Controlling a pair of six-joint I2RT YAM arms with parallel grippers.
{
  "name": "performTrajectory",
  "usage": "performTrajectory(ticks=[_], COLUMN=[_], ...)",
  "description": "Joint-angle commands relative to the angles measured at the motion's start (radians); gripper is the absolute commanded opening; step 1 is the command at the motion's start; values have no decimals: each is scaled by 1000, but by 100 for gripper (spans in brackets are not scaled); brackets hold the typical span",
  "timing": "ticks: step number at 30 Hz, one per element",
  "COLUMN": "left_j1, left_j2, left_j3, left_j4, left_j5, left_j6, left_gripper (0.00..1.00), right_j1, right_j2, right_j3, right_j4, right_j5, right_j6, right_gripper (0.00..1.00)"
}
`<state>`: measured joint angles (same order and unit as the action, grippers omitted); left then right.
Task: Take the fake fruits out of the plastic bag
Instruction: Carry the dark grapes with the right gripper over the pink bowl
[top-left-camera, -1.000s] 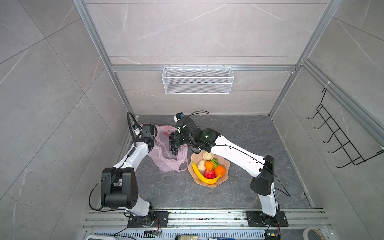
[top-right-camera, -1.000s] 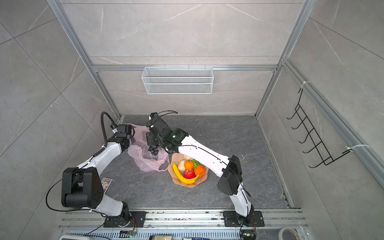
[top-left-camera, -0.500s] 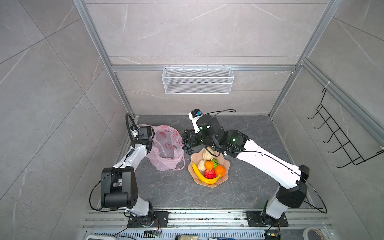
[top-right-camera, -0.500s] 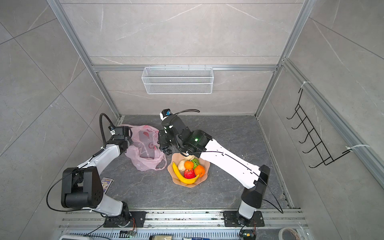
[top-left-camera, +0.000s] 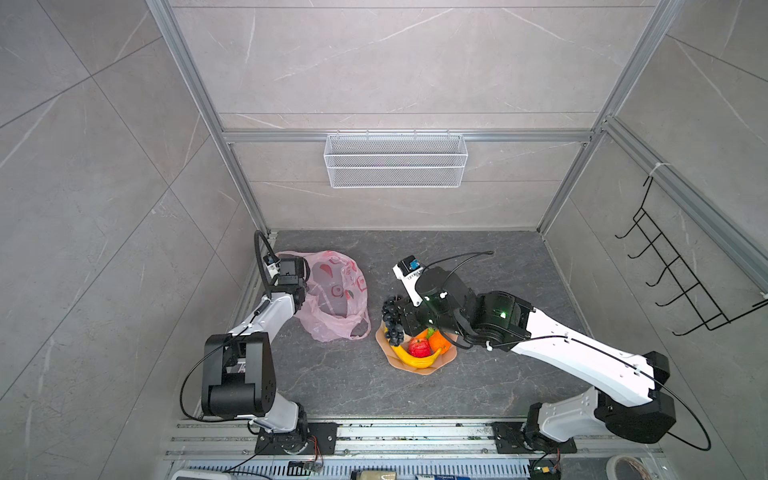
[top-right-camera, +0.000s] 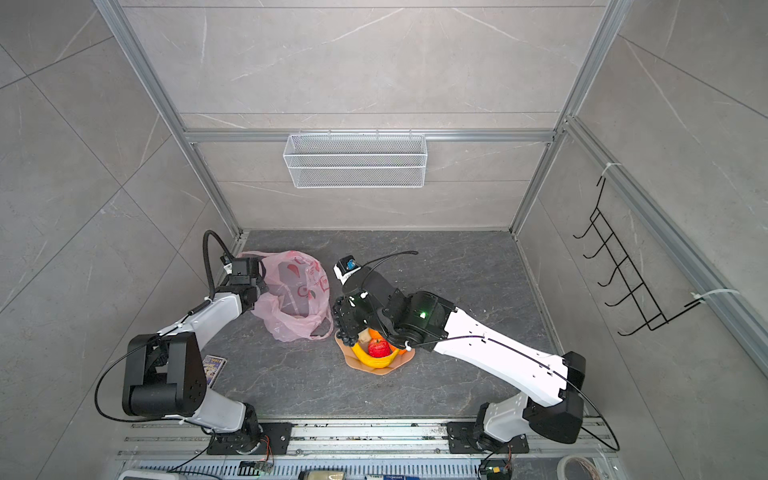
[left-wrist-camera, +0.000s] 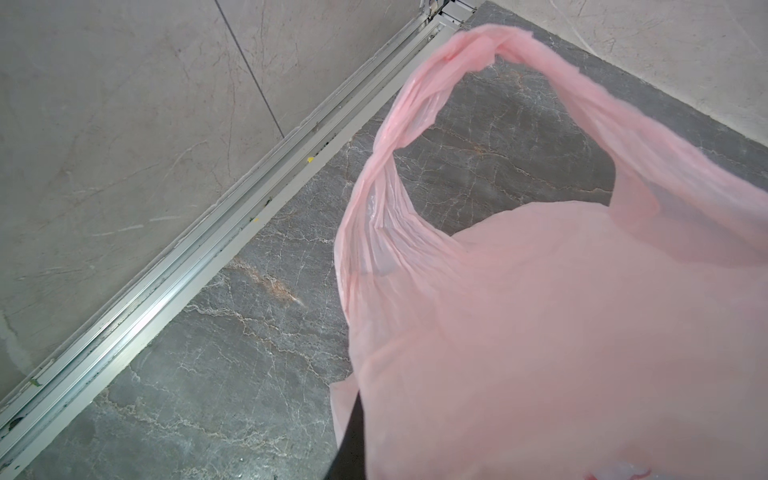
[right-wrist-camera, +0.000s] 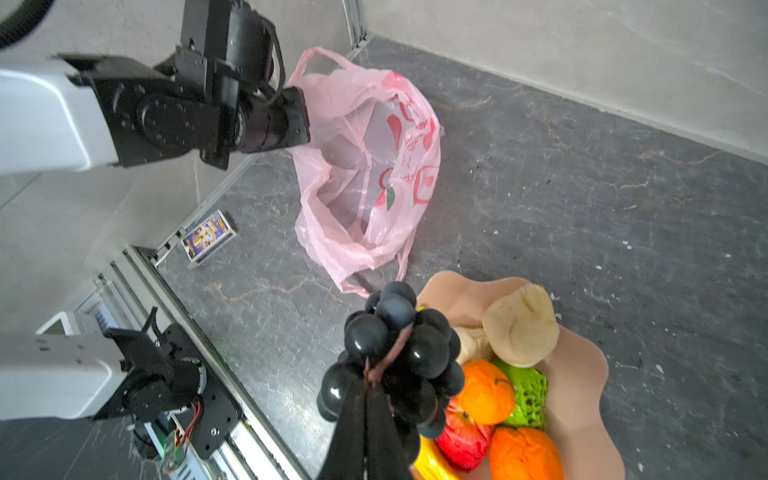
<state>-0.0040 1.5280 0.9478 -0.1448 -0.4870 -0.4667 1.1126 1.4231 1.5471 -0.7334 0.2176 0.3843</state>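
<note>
The pale-pink plastic bag lies slack on the dark floor with its mouth open; no fruit shows inside it. My left gripper is shut on the bag's rim, and film covers its fingers. My right gripper is shut on the stem of the dark purple grape bunch, which hangs over the near-bag edge of the plate. On the plate lie a banana, a red apple, two oranges, a green fruit and two cream ones.
A small printed card box lies by the left arm's base, near the front rail. A white wire basket hangs on the back wall and a black hook rack on the right wall.
My right gripper has carried the grape bunch out of the bag and rightward to the plate's edge. The left gripper has stayed on the bag's rim.
</note>
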Motion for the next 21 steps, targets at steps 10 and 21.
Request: performTrajectory(ticks=[10, 21], left_j1=[4, 4], left_j2=[-37, -42], left_j3=[-20, -24], left_j4=[52, 56], left_j5=[0, 10], left_j6=[23, 20], left_gripper=[0, 0], right_j1=[17, 17], right_j2=[10, 101], right_j3=[-133, -113], right_j4=[18, 58], right_j5=[5, 57], right_j6=[69, 93], right_gripper=[0, 0])
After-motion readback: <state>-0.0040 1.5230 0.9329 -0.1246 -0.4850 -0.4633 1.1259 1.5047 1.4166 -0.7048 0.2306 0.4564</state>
